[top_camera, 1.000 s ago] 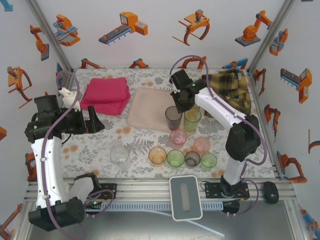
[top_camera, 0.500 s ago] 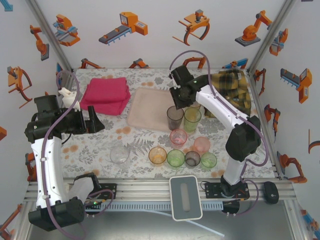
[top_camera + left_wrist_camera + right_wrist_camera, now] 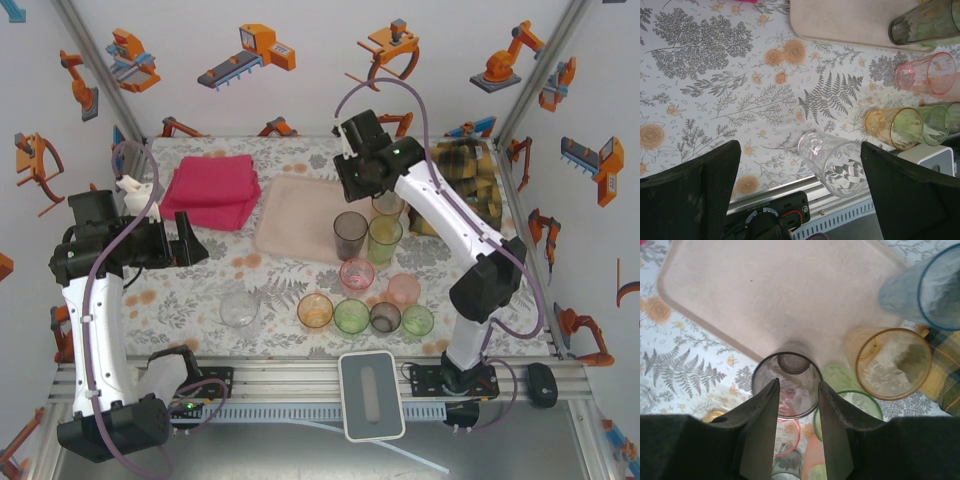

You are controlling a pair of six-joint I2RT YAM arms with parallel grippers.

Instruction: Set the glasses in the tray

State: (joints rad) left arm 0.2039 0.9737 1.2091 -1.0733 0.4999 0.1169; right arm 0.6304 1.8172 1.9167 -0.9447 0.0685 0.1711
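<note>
Right hand [image 3: 798, 386] parted above grey glass [image 3: 790, 365] at tray [image 3: 765, 290] edge; left hand [image 3: 800, 152] wide apart.

Right wrist: blue glass [image 3: 935, 287] by the tray [image 3: 765, 295] far-right corner is clipped by the frame edge. Top view: right arm [image 3: 440, 208] covers that tray corner and part of the amber glass [image 3: 390, 206] in the tray.

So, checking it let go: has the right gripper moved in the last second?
Yes: the right gripper went up the picture in the top view, away from the standing grey glass.
</note>
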